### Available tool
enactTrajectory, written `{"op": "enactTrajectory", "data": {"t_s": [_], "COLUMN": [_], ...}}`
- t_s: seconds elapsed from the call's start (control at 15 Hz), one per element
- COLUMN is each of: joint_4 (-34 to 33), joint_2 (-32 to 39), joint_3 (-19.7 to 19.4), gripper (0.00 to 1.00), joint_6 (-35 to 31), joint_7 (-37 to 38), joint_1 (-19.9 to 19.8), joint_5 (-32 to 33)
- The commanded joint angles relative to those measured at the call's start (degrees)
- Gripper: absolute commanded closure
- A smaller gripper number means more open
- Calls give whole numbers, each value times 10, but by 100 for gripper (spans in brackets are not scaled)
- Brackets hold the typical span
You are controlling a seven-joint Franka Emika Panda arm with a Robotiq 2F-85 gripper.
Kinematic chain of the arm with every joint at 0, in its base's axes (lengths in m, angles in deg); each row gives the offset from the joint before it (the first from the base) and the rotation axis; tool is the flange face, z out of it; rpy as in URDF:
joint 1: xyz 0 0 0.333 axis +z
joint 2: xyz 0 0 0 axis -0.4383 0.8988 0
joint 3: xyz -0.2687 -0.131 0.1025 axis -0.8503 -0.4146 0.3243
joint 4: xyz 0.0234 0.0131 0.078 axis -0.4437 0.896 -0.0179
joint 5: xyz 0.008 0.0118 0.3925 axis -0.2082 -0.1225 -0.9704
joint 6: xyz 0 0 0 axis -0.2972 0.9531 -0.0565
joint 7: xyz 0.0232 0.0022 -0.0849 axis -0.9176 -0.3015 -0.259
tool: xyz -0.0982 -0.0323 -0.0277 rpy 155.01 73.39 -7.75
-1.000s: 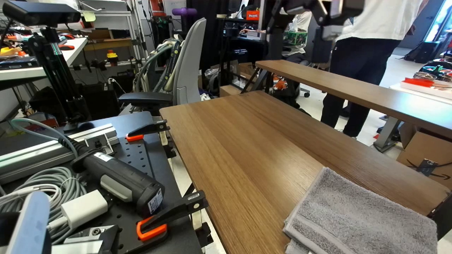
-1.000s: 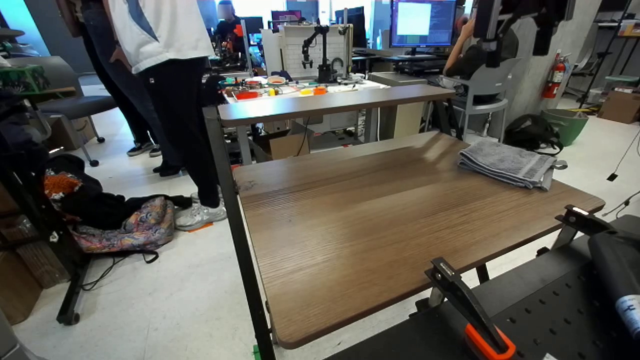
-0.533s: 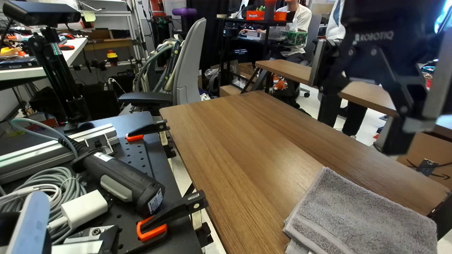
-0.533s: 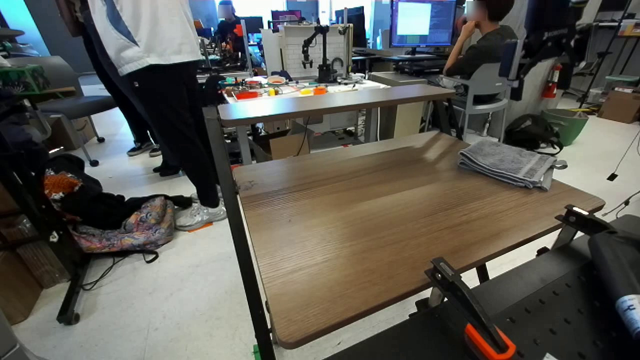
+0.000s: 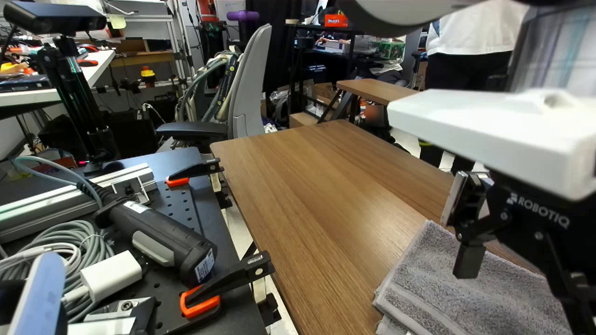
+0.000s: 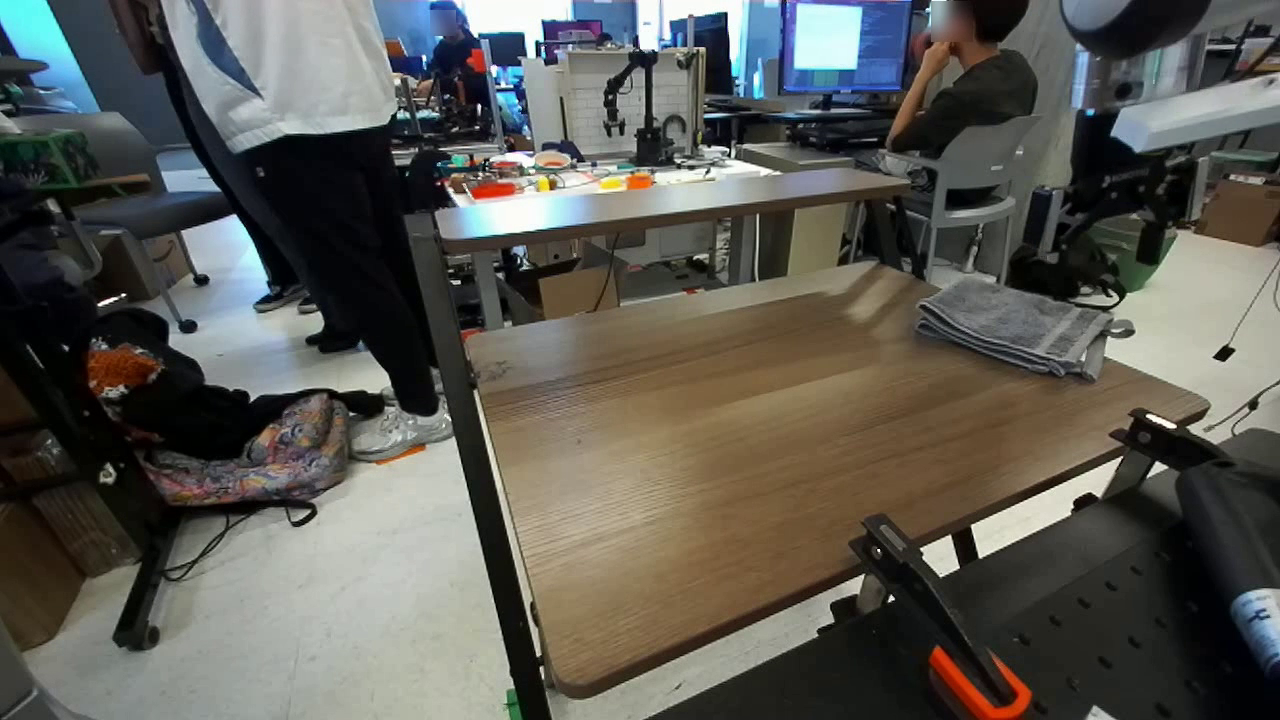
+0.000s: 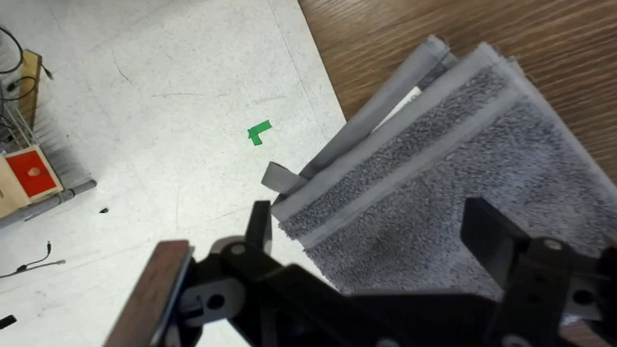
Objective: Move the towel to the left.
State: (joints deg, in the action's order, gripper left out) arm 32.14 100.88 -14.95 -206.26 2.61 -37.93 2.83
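A folded grey towel (image 5: 470, 284) lies on the brown wooden table (image 5: 298, 186), at its end near the robot. In an exterior view the towel (image 6: 1015, 325) sits at the table's right end, with a small loop sticking out past the edge. In the wrist view the towel (image 7: 414, 193) fills the space below and between the fingers. My gripper (image 7: 367, 208) is open, with nothing between its fingers. The left finger (image 7: 260, 221) shows over the floor just beyond a towel corner; the right finger (image 7: 489, 236) shows over the towel. In an exterior view my gripper (image 6: 1098, 240) hangs above the towel, apart from it.
A raised wooden shelf (image 6: 670, 208) runs along the table's far side. A black perforated board with orange-handled clamps (image 5: 200, 304), a black handheld tool (image 5: 158, 237) and cables adjoins the near side. A person (image 6: 310, 200) stands beyond the table.
The arm has come down and into fuller view, bringing the open gripper lower over the towel. The towel has not moved. The standing person has shifted slightly.
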Motion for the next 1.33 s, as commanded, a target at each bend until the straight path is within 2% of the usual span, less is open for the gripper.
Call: {"op": "enactTrajectory", "data": {"t_s": [0.0,0.33,0.73,1.27], "joint_4": [-16,-11,-7,-1], "joint_2": [46,74,88,101], "joint_3": [-3,14,49,95], "gripper": [0,0,0,0], "joint_6": [-48,-79,-78,-79], "joint_7": [7,2,1,11], "joint_1": [-1,5,23,73], "joint_5": [-18,-42,-80,-109]}}
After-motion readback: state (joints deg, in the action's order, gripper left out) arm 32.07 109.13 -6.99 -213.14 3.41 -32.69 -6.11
